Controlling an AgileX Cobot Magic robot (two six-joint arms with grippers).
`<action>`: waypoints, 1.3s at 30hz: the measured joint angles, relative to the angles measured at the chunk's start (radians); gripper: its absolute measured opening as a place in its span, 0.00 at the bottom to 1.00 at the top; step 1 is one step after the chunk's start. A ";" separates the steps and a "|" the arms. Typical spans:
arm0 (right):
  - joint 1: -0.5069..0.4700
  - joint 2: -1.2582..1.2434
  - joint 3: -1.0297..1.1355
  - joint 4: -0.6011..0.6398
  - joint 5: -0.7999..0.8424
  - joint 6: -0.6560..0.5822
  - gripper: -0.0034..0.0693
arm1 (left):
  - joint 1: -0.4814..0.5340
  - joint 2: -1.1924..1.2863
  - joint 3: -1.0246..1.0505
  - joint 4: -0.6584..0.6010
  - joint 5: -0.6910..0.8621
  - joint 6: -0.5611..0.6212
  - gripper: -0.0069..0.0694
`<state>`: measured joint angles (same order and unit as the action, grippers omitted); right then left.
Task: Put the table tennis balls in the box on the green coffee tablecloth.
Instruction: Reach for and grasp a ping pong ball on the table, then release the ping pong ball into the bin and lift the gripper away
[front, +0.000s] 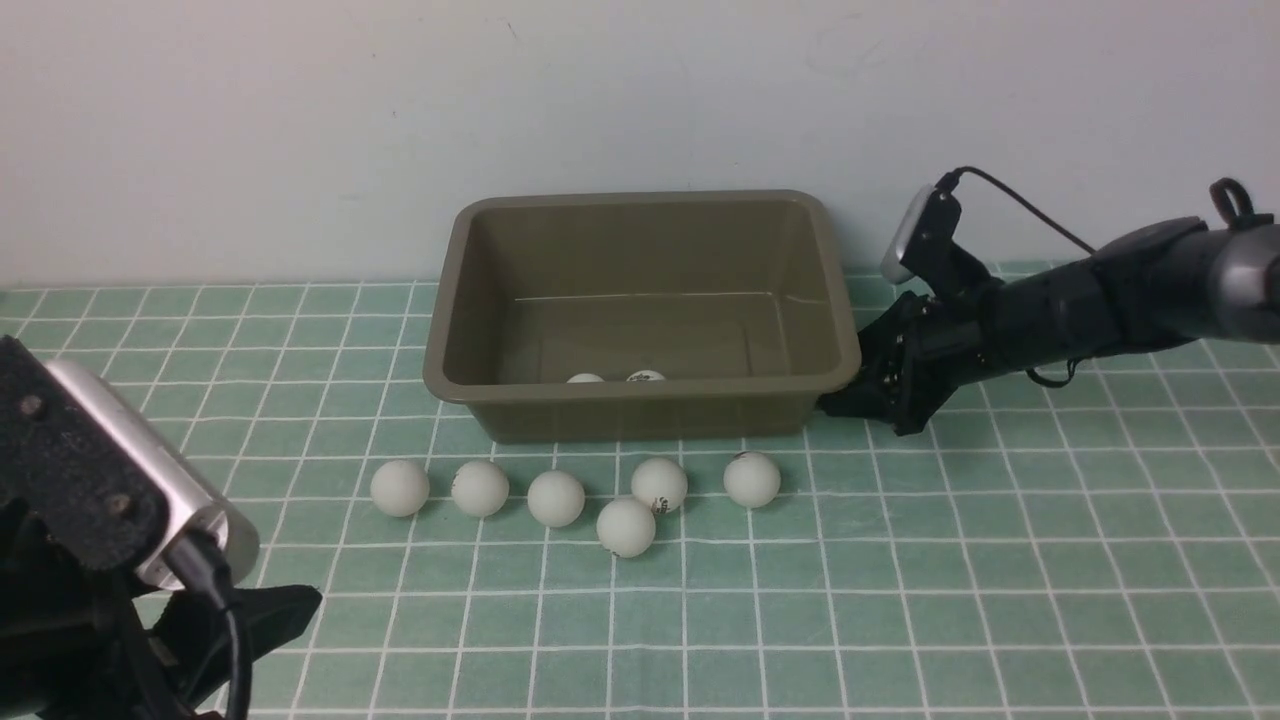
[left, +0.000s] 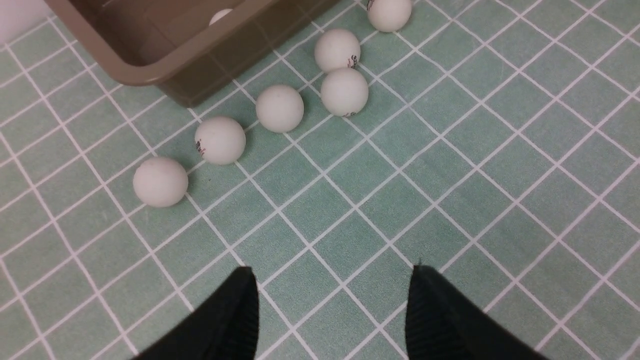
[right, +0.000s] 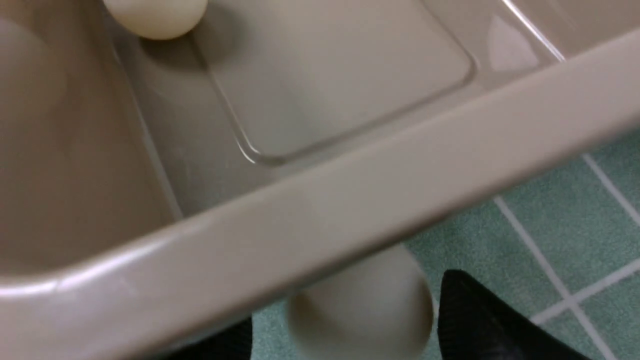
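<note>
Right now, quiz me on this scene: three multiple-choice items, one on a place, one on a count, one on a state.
1. Where do the loose table tennis balls lie?
A) behind the box
B) on the green tablecloth, in front of the box
C) on the box's rim

2. How many lie there?
A) four
B) six
C) nine

3. The left gripper is:
A) open, empty
B) shut on a ball
C) shut, empty

Answers:
1. B, they sit on the box's near side.
2. B, both the front and left wrist views show six.
3. A, only cloth shows between its spread fingers.
</note>
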<state>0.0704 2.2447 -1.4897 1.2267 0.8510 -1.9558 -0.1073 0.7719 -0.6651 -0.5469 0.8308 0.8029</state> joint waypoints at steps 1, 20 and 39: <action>0.001 0.000 0.000 0.000 -0.001 0.000 0.68 | 0.000 0.000 0.000 0.000 0.000 -0.001 0.57; -0.025 -0.002 -0.004 0.018 -0.080 0.101 0.52 | 0.000 0.000 0.000 -0.016 0.001 -0.004 0.57; -0.021 -0.175 -0.006 0.121 0.175 0.250 0.52 | 0.000 0.000 0.000 -0.022 0.001 -0.004 0.57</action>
<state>0.0494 2.0699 -1.4956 1.3480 1.0263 -1.7059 -0.1073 0.7719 -0.6651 -0.5693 0.8316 0.7986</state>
